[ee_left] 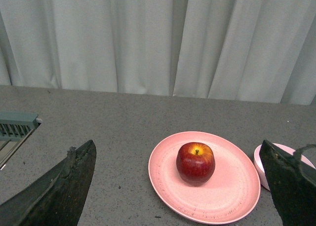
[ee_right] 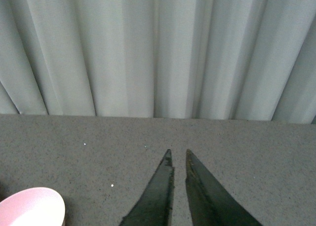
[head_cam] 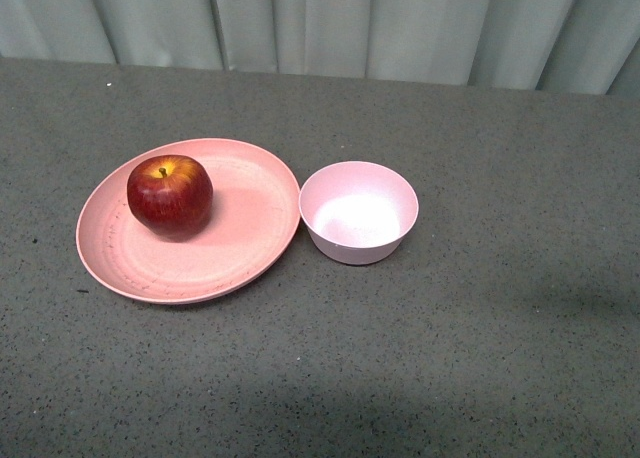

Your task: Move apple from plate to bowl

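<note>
A dark-red apple [head_cam: 169,194] with a yellow patch at its stem rests on the left part of the wide salmon-pink plate [head_cam: 250,228]. Just right of the plate stands the small pale pink bowl [head_cam: 358,212], with nothing inside. Neither arm shows in the front view. In the left wrist view my left gripper [ee_left: 177,147] is open, its dark fingers [ee_left: 69,181] spread wide with the apple [ee_left: 195,162] and plate [ee_left: 232,191] between and beyond them, apart from both. My right gripper [ee_right: 177,152] is shut on nothing, above bare table, with the bowl [ee_right: 30,206] off to one side.
A grey speckled table [head_cam: 500,358] carries everything, and pale pleated curtains [head_cam: 320,23] hang behind its far edge. A grey slotted fixture [ee_left: 17,125] sits at the table's side in the left wrist view.
</note>
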Tool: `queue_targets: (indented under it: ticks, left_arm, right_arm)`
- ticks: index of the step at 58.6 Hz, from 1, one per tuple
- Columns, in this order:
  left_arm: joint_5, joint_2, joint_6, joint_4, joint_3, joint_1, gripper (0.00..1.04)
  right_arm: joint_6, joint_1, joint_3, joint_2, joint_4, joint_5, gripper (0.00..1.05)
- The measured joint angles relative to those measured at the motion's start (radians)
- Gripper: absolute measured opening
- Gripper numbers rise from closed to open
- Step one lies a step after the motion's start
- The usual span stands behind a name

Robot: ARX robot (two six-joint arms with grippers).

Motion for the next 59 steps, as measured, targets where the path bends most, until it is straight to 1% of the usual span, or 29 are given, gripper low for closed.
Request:
queue_targets:
  ticks: [3,19,28,29,30,31,35,43,55,59]
  left_arm:
    - [0.000,0.000,0.000,0.000,0.000,0.000,0.98]
    - [0.000,0.000,0.000,0.000,0.000,0.000,0.98]
    - [0.000,0.000,0.000,0.000,0.000,0.000,0.98]
    - [0.000,0.000,0.000,0.000,0.000,0.000,0.98]
    - [0.000,0.000,0.000,0.000,0.000,0.000,0.98]
    - [0.000,0.000,0.000,0.000,0.000,0.000,0.98]
    - [0.000,0.000,0.000,0.000,0.000,0.000,0.98]
    - [0.000,0.000,0.000,0.000,0.000,0.000,0.98]
    - [0.000,0.000,0.000,0.000,0.000,0.000,0.98]
    - [0.000,0.000,0.000,0.000,0.000,0.000,0.98]
  right_arm:
    - [-0.003,-0.012,-0.021,-0.034,-0.013,-0.013,0.00]
    - [-0.003,-0.082,-0.121,-0.249,-0.126,-0.080,0.01]
    - [-0.003,-0.122,-0.171,-0.433,-0.258,-0.123,0.01]
    - [-0.003,-0.134,-0.175,-0.451,-0.272,-0.140,0.01]
    - [-0.003,-0.160,-0.180,-0.477,-0.293,-0.183,0.01]
    - [-0.003,-0.175,-0.183,-0.494,-0.307,-0.195,0.01]
    - [-0.003,-0.208,-0.197,-0.577,-0.375,-0.201,0.01]
    - [-0.003,-0.210,-0.209,-0.720,-0.500,-0.207,0.01]
    - [-0.003,-0.210,-0.212,-0.883,-0.649,-0.207,0.01]
    - [-0.003,-0.210,-0.212,-0.915,-0.677,-0.207,0.01]
